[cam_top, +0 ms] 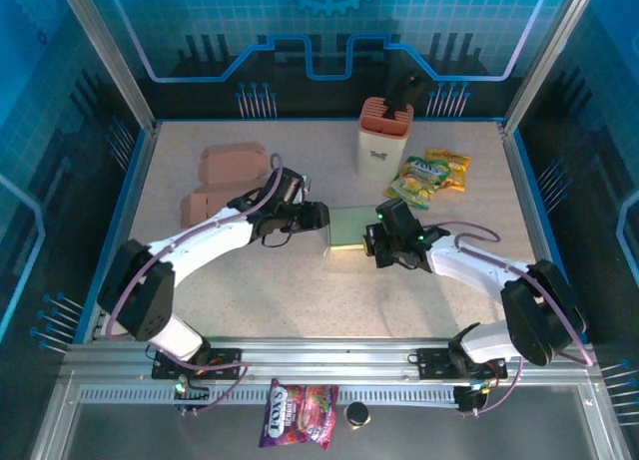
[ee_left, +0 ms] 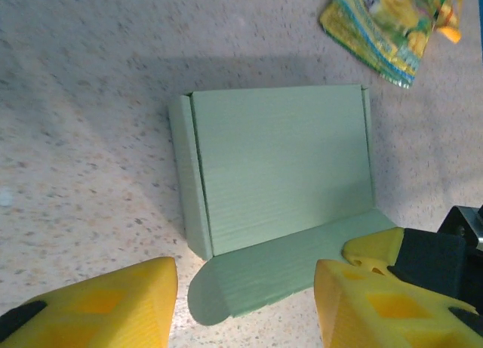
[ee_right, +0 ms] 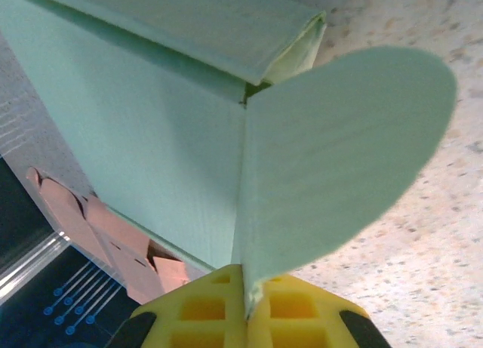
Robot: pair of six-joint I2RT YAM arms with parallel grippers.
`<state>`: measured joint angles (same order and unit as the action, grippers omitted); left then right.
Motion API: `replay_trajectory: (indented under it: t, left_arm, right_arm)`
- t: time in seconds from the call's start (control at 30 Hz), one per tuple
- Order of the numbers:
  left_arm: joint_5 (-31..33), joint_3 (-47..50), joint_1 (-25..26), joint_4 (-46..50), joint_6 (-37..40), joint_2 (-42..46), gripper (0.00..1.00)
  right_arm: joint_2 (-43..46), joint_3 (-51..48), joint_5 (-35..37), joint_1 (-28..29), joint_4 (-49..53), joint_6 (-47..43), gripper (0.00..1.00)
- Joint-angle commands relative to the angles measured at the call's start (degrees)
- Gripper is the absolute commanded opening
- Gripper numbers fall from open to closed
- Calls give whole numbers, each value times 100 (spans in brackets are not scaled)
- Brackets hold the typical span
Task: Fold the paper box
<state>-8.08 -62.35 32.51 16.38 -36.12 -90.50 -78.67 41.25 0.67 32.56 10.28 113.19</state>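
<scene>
The green paper box [cam_top: 349, 228] is found lying at the middle of the desk [cam_top: 260, 290], between the two claws; its broad panel is seen flat and facing up in the left wrist view; a rounded flap [ee_right: 339, 144] is seen projecting from one side; the right claw [cam_top: 379, 244] is pressed together on that flap, its edge pinched between the yellow fingers [ee_right: 196, 314]; the left claw [ee_left: 245, 303] is held spread at the box's left edge, with nothing gripped; snack packets [cam_top: 431, 174] are noted behind the box, near but apart from it.
</scene>
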Motion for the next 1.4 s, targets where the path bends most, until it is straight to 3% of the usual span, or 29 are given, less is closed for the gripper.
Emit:
replay_trajectory:
  t: [0.0, 0.13, 0.23, 0.43, 0.57, 0.67, 0.97, 1.37]
  left_arm:
    - [-621, -304, -25, 481, -78, -342, 50]
    - [-678, -503, -43, 571, -72, -691, 50]
    - [-706, -709, -44, 656, 45, -949, 49]
    - [-692, -960, -108, 805, 173, -1333, 48]
    - [-724, -947, -177, 835, 176, -1440, 47]
    - [-816, -911, -184, 751, 167, -1465, 46]
    - [-1008, -810, -190, 442, 43, -1646, 42]
    - [-1034, -562, -192, -112, -62, -1755, 36]
  right_arm:
    - [226, -328, -84, -68, -168, -389, 17]
    - [300, -565, -421, -328, -144, -664, 35]
    - [420, -654, -726, -587, -103, -1053, 42]
    - [1148, -217, -971, -1213, 1120, -2727, 59]
    - [1411, 4, -1191, -1764, 1629, -3862, 61]
    - [1351, 73, -1615, -2197, 1378, -4808, 62]
    - [-208, 878, -2873, -2684, 1173, -7400, 60]
    - [-1455, 1359, -3415, -2749, 961, -8243, 65]
